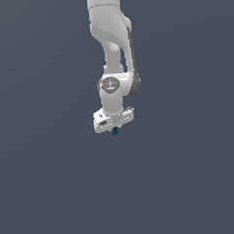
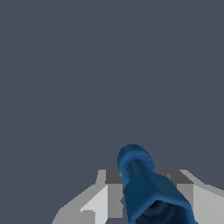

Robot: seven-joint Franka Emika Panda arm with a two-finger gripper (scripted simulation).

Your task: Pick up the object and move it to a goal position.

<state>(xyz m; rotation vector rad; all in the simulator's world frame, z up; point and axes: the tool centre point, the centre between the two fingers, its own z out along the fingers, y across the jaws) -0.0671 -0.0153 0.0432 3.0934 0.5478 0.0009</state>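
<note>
Gripping the small dark-blue peg-shaped object (image 2: 146,188) between its two pale fingers (image 2: 103,199), the white parallel gripper (image 1: 114,128) of the white Franka arm (image 1: 111,45) is pointing straight down against a plain grey-blue backdrop. In the exterior view, only a tiny blue tip (image 1: 115,131) is peeking out just below the gripper's body, far smaller than the hand itself. In the wrist view, the object is filling the gap between the fingers, with its rounded narrower end sticking out beyond the fingertips and its wider flared part sitting between the pads.

Judging from this, the picking step appears to be done and the carrying step is in hand: the arm is transporting the object toward a goal position. No goal marker is showing in either view, so how far along the carry is cannot be told, and no supporting surface is distinguishable from the backdrop.

The jaws are standing closed down to the width of the object, touching it on both sides. The next move is calling for a steady travel to the goal with the grip kept firm, since so small a piece could slip or twist.
</note>
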